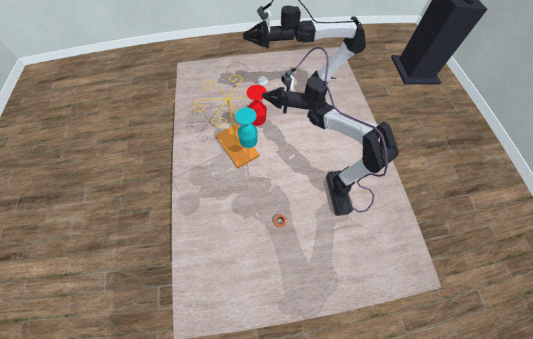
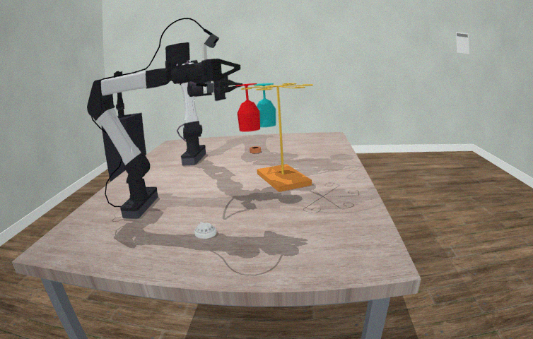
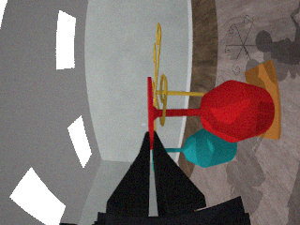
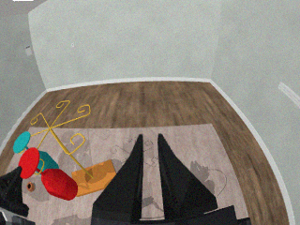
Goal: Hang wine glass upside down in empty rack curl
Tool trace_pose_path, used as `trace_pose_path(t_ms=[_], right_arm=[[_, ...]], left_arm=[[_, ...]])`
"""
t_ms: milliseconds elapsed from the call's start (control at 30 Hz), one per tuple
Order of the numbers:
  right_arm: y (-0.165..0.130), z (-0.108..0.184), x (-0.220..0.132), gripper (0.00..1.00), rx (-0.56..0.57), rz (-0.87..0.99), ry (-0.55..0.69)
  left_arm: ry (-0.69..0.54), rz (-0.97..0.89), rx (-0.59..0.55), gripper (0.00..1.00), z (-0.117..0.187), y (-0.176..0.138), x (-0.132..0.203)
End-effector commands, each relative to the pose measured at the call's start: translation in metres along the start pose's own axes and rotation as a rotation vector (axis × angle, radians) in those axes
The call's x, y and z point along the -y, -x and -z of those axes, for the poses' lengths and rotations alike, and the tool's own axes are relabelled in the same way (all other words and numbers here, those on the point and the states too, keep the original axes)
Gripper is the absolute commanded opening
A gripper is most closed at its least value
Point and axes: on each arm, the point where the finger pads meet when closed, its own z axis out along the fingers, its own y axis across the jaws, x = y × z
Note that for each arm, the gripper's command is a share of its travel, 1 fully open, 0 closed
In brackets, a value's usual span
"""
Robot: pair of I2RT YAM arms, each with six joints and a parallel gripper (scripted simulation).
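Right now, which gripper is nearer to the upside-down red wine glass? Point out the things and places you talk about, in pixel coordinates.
Left. The left gripper (image 1: 264,96) (image 2: 240,85) (image 3: 150,135) (image 4: 22,168) pinches the edge of the red wine glass (image 1: 257,115) (image 2: 248,116) (image 3: 236,111) (image 4: 59,184)'s foot; the right gripper (image 1: 244,36) (image 2: 239,67) (image 4: 150,138) hovers apart from it.

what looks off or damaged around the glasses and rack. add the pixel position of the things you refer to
Nothing looks broken, spilled or askew. The red glass (image 1: 257,114) (image 2: 248,116) (image 3: 236,112) (image 4: 59,184) and teal glass (image 1: 247,135) (image 2: 266,113) (image 3: 211,148) (image 4: 49,160) both hang upside down and roughly upright. The left end effector (image 1: 264,96) (image 2: 240,85) (image 3: 150,135) (image 4: 22,168) pinches the red one's foot, and the rack's post (image 2: 280,130) (image 3: 183,94) stands straight on its orange base (image 1: 244,158) (image 2: 293,182) (image 3: 272,94) (image 4: 104,173).

Beside the yellow wire rack (image 1: 228,99) (image 2: 279,126) (image 3: 180,94) (image 4: 51,127), I see a solid red wine glass (image 1: 257,113) (image 2: 248,115) (image 3: 236,112) (image 4: 59,184) and a teal one. Below the rack, its base (image 1: 239,155) (image 2: 284,180) (image 3: 272,124) (image 4: 100,174) looks orange.
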Motion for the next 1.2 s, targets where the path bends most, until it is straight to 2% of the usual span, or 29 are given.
trace_pose_path(t_ms=[0,233,300,800,833,1167], right_arm=[[0.001,-0.003,0.0,0.17,0.009,-0.007,0.007],[0.001,-0.003,0.0,0.17,0.009,-0.007,0.007],[0.001,-0.003,0.0,0.17,0.009,-0.007,0.007],[0.001,-0.003,0.0,0.17,0.009,-0.007,0.007],[0.001,-0.003,0.0,0.17,0.009,-0.007,0.007],[0.001,-0.003,0.0,0.17,0.009,-0.007,0.007]], left_arm=[[0.012,0.022,0.019,0.0,0.006,0.001,-0.004],[0.014,0.025,0.013,0.0,0.005,-0.003,-0.003],[0.044,0.053,-0.007,0.0,0.001,-0.006,-0.021],[0.043,0.053,0.007,0.0,0.004,-0.001,-0.02],[0.029,0.038,0.004,0.0,0.002,-0.001,-0.012],[0.041,0.051,0.005,0.0,0.001,0.001,-0.023]])
